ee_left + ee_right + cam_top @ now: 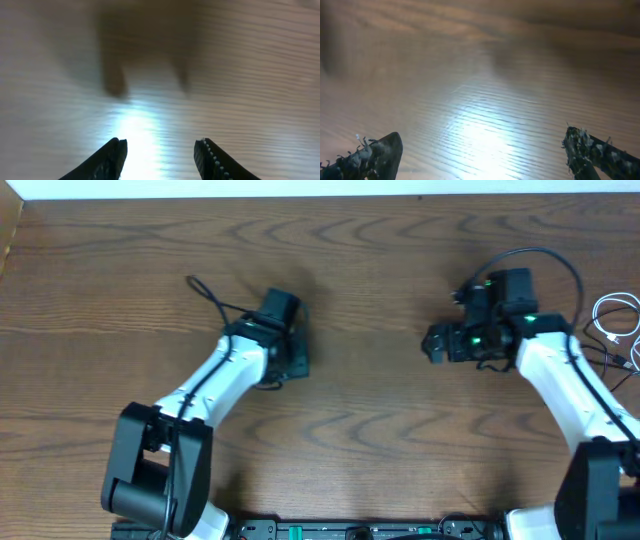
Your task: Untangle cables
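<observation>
While left gripper [160,146] and right gripper [481,141] gape, one white cable [598,310], coiled.

left claw [160,147] parted, empty, angled downward; right claw [482,142] spread wide, empty.

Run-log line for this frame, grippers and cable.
left gripper: open, empty | right gripper: open, empty | white cable: far right, untouched

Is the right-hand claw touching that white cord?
Apart. The overhead view shows a wide gap: the white cable lies well to the right of the right gripper.
</observation>
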{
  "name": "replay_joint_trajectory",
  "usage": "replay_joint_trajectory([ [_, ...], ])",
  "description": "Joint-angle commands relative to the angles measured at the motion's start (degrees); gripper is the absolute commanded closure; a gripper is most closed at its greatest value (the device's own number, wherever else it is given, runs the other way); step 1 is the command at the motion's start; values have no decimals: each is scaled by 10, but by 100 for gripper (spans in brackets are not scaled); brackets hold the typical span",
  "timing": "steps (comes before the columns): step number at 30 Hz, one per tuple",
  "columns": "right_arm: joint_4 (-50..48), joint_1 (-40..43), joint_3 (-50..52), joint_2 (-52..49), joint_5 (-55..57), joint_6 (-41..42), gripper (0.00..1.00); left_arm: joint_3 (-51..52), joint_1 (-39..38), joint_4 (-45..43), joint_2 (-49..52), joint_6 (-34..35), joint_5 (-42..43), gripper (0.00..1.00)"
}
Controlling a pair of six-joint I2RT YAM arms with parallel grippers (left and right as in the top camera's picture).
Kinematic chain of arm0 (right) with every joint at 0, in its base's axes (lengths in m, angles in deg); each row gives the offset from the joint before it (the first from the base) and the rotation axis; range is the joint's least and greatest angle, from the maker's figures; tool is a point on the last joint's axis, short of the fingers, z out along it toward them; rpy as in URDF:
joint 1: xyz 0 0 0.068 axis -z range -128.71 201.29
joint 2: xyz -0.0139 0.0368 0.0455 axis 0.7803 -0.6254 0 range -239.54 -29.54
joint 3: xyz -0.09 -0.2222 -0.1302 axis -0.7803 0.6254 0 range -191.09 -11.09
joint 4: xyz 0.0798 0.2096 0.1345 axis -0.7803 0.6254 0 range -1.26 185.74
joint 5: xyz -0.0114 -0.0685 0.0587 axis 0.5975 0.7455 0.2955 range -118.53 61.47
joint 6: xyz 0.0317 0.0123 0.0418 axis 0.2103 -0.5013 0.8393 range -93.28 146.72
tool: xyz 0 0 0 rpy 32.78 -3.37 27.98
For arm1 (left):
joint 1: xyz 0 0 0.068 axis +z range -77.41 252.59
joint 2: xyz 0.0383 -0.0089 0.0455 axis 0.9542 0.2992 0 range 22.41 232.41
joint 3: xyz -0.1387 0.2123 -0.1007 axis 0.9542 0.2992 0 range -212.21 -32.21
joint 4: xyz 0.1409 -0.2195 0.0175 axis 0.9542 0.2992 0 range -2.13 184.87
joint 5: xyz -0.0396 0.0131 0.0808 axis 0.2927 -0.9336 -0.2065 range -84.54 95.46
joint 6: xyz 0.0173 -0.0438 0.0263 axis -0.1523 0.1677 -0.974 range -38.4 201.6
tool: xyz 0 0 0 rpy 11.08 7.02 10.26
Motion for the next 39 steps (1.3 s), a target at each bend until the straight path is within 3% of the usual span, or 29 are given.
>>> replay_joint_trajectory([
  [1, 2, -24, 5, -26, 6, -17, 1, 1, 39, 28, 4, -1, -5, 38],
  [6, 30, -41, 5, -59, 16, 23, 1, 1, 83, 111, 4, 3, -1, 29],
  [12, 104, -41, 5, -62, 71, 66, 1, 1, 108, 206, 4, 2, -3, 28],
  [20, 186, -41, 12, -62, 79, 67, 1, 4, 114, 282, -1, -17, -3, 28],
  [29, 161, -41, 84, -7, 78, 69, 1, 83, 114, 256, -94, -17, -3, 28],
  [39, 59, -41, 213, 256, 92, 76, 1, 198, 114, 165, -381, -35, -3, 28],
])
